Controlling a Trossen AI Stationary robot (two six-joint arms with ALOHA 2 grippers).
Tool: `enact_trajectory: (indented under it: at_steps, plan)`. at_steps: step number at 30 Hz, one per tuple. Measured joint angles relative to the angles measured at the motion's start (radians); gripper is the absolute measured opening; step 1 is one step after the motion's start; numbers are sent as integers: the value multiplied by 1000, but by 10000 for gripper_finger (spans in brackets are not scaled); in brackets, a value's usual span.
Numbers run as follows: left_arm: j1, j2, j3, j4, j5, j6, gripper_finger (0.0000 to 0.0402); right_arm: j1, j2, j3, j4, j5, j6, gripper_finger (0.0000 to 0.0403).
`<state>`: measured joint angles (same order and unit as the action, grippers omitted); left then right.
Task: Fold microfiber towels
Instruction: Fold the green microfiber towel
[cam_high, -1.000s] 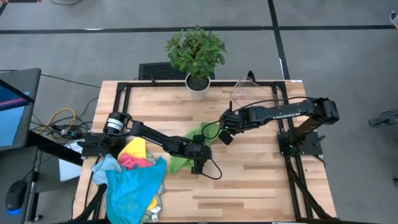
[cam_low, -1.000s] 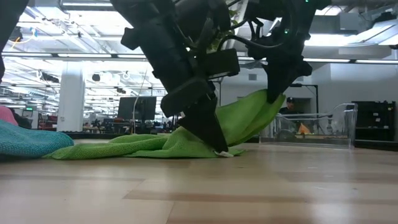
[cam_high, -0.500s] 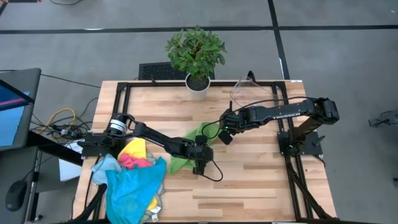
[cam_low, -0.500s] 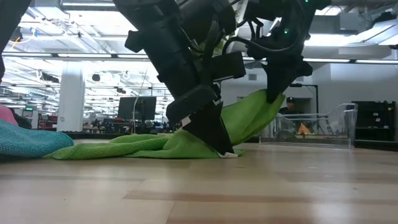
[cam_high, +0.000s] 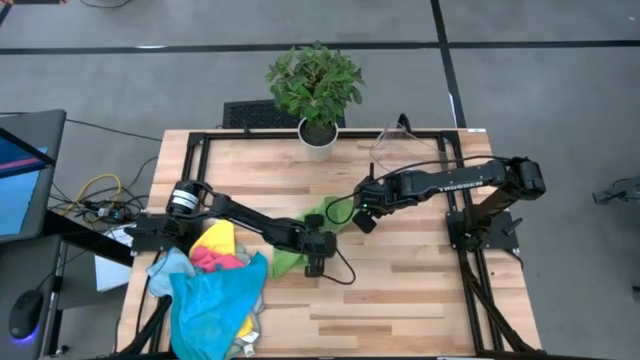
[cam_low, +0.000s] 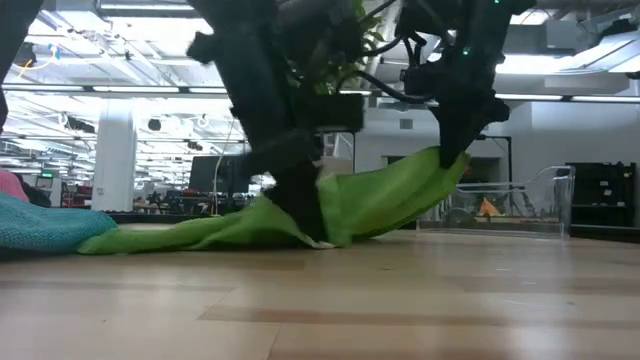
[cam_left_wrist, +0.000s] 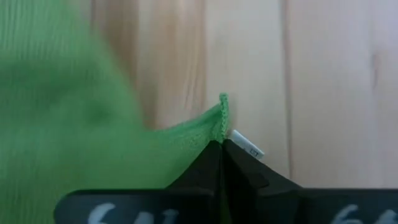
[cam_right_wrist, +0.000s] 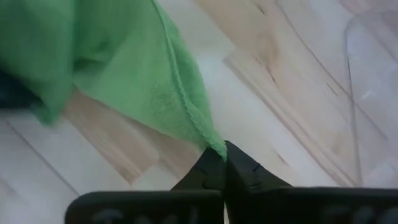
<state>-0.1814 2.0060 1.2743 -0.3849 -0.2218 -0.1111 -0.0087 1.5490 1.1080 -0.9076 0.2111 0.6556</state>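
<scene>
A bright green microfiber towel (cam_high: 293, 240) lies partly on the table's middle, stretched between both grippers. My left gripper (cam_high: 314, 264) is shut on its near corner, low over the wood (cam_low: 312, 232). My right gripper (cam_high: 351, 216) is shut on its far right corner and holds that corner raised (cam_low: 452, 158). The towel's left part (cam_low: 170, 238) rests on the table. A heap of other towels (cam_high: 215, 290), teal, pink and yellow, sits at the near left edge. My left gripper pinches the green towel's corner (cam_left_wrist: 220, 119) between its two fingers, beside a small white label (cam_left_wrist: 249, 145). The fingers come from above, pointing down. The corner sits just above the wood, and the cloth runs away from it to the left. My right gripper pinches another corner of the towel (cam_right_wrist: 213, 143) at its hemmed edge between its two fingers, from above. That corner is lifted clear of the table, and the cloth slopes down from it toward my left gripper, fairly taut.
A potted plant (cam_high: 317, 88) stands at the far edge's middle. A clear plastic bin (cam_high: 393, 146) is at the far right. Black frame rails (cam_high: 200, 160) border the table. Bare wood lies open at the near right (cam_high: 410, 300).
My left gripper has shut on the green towel's near corner and shifted a little toward the table's left. The cloth by it has risen off the wood and now runs straighter up to my right gripper, which has kept still.
</scene>
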Motion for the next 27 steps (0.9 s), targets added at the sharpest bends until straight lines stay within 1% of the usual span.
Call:
enact_trajectory:
  at_steps: [3, 6, 9, 12, 15, 19, 21, 25, 27]
  plan:
    - [-1, -88, -2, -50, -4, -25, 1, 9, -24, 0, -35, 0, 0, 9]
    - [-3, -200, -16, -85, -32, -51, 1, 19, -72, 0, -55, -4, 16, 12]
    - [-3, -307, -21, -184, -96, -76, 0, 29, -149, 0, -80, -3, 62, 12]
    - [-1, -407, -17, -247, -162, -81, 0, 30, -221, 1, -98, -2, 110, 9]
    - [17, -457, -18, -313, -227, -32, 0, 29, -273, 1, -140, 43, 144, 9]
    - [81, -516, -18, -380, -291, 21, 0, 6, -316, -2, -216, 139, 190, 9]
    - [118, -537, -18, -402, -313, 49, 0, -2, -333, 2, -204, 176, 193, 10]
    - [186, -571, -18, -390, -326, 158, 0, -25, -358, 8, -215, 224, 175, 9]
    - [212, -583, -15, -386, -336, 185, 0, -31, -366, 13, -237, 256, 154, 9]
